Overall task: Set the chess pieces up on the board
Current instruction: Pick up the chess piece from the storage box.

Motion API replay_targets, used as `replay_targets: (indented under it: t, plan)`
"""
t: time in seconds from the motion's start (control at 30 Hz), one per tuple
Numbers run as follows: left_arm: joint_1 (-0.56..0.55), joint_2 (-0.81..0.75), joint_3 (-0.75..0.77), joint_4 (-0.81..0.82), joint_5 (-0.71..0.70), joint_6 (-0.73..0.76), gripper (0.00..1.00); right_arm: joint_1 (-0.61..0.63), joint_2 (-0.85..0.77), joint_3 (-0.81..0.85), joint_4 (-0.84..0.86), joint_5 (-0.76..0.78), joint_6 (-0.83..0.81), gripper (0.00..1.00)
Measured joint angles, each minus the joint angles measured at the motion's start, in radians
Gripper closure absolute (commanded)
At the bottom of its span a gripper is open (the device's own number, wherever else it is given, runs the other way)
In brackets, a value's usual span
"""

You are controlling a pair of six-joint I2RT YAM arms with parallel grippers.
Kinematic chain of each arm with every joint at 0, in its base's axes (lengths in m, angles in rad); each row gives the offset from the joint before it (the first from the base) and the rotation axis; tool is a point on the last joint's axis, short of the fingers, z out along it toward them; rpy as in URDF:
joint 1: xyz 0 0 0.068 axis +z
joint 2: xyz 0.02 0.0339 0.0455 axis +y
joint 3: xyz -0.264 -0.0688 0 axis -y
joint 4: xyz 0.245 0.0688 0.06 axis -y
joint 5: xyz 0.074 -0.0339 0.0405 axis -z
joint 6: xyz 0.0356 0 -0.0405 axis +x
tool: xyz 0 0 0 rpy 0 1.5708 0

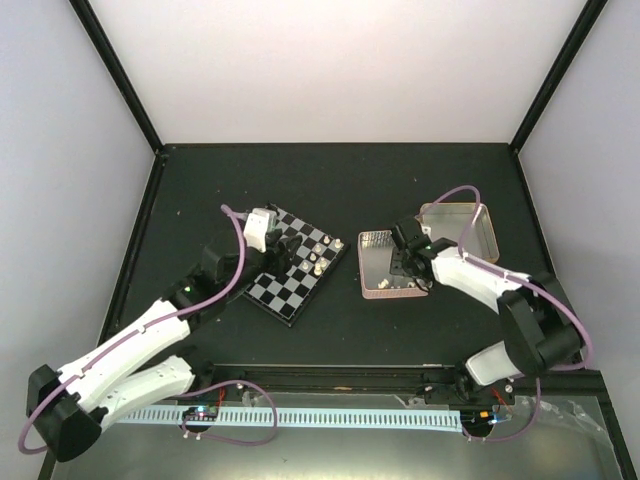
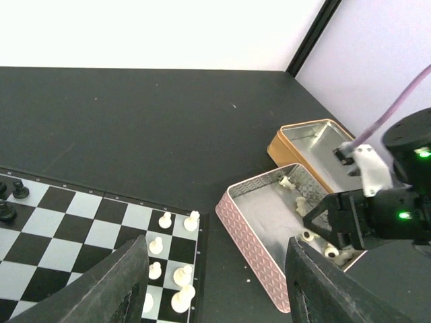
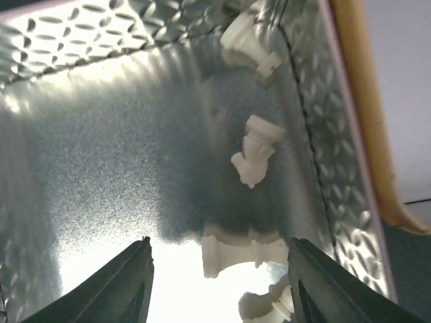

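Observation:
The board point(image 1: 290, 275) lies left of centre with several cream chess pieces point(image 1: 318, 256) standing at its right edge; they also show in the left wrist view point(image 2: 176, 271) on the board point(image 2: 74, 222). My left gripper point(image 1: 262, 232) hovers open over the board's far side, empty. My right gripper point(image 1: 408, 262) is open and low inside the pink tin point(image 1: 372, 290). In the right wrist view a cream piece point(image 3: 239, 254) lies on its side between my open right gripper's point(image 3: 219, 282) fingers; others point(image 3: 257, 156) lie loose on the tin floor point(image 3: 101, 155).
A gold tin point(image 1: 470, 232) stands behind and right of the pink tin, also in the left wrist view point(image 2: 296, 138). Tiny black figures point(image 2: 13, 195) stand on the board's left part. The pink tin wall point(image 2: 252, 249) is close to the board's right edge.

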Motion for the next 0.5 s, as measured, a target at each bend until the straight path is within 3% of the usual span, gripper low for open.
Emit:
replay_targets:
  t: [0.13,0.33,0.5]
  plan:
    - [0.000,-0.061,-0.006,-0.041,-0.001,-0.043,0.36,0.000,0.071,0.059,-0.059,-0.046,0.010,0.50]
    - [0.000,-0.098,-0.003,-0.101,-0.001,-0.110,0.37,-0.003,0.133,0.154,-0.152,-0.100,0.016,0.60]
    - [0.000,-0.095,0.000,-0.141,0.000,-0.136,0.37,-0.006,0.145,0.175,-0.211,-0.095,0.028,0.54]
